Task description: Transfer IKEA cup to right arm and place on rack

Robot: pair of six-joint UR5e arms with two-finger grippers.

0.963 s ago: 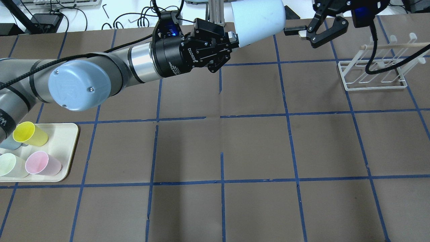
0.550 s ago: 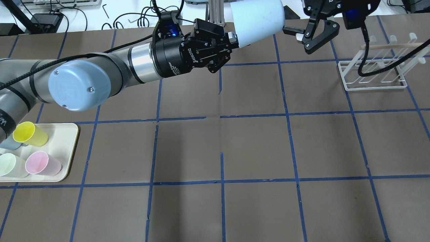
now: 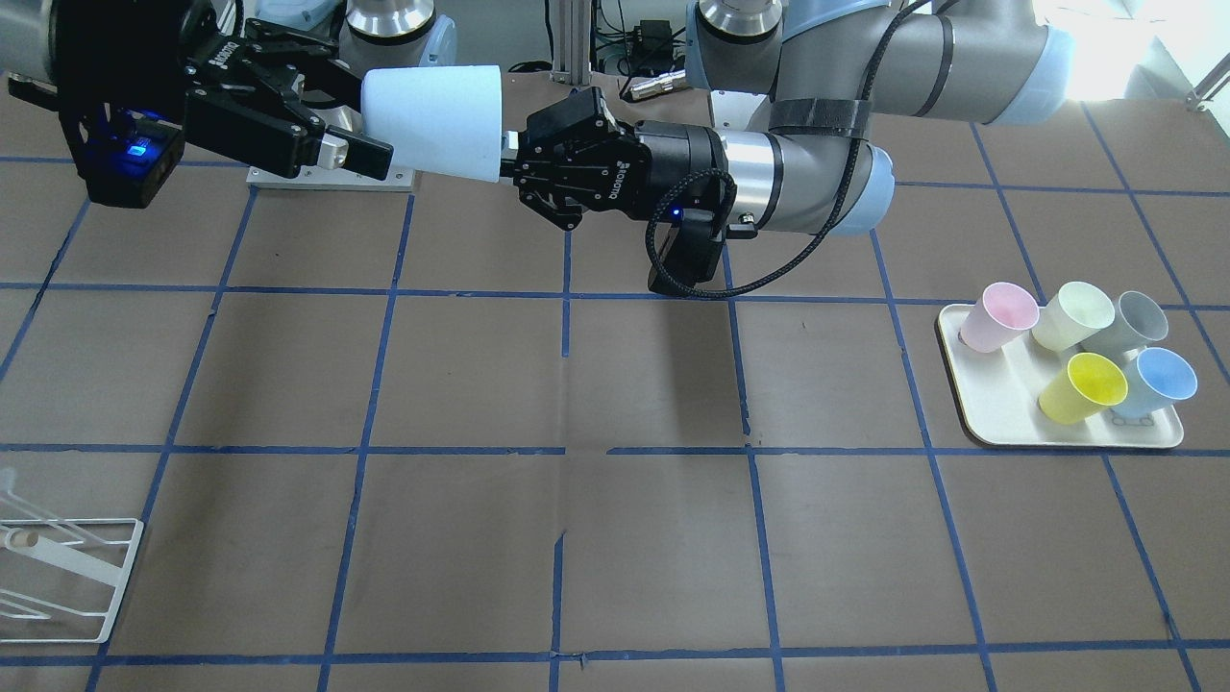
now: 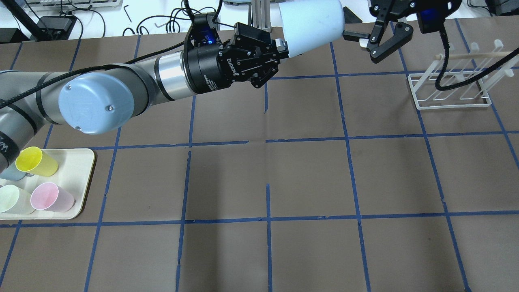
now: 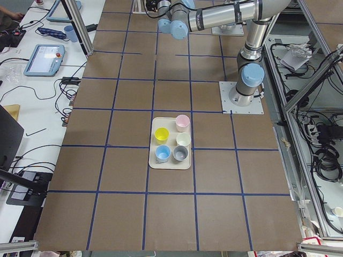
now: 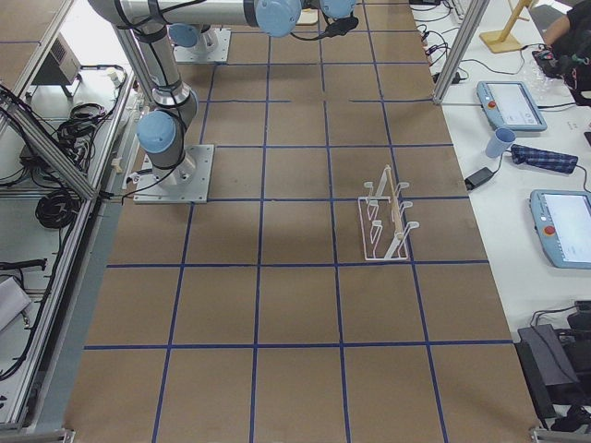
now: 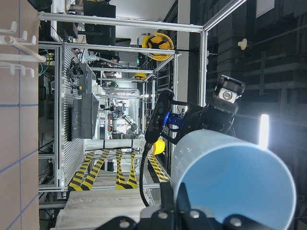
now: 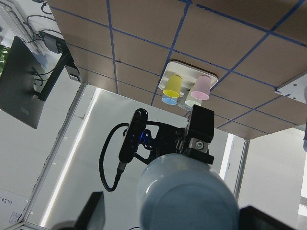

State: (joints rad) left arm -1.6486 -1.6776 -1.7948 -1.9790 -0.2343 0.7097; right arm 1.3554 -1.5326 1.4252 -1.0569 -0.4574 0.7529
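The hand-over is half made. The left tool (image 4: pixel 284 48) is clamped on the wide end of the IKEA cup (image 4: pixel 312 22), which juts sideways from it, well above the worktop (image 4: pixel 308 174). At the cup's free end the right tool (image 4: pixel 361 45) is spread wide. Its wrist view shows the cup between its fingers, ungripped. Next, I judge, the right tool must close firmly before the left lets go, then carry the cup to the rack (image 4: pixel 450 106) beyond it. "ROBOTIQ" reads on the left tool's body.

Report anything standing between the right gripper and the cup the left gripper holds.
Nothing visible does. The right gripper, open, sits right at the free end of the IKEA cup, which the left gripper holds in mid-air.
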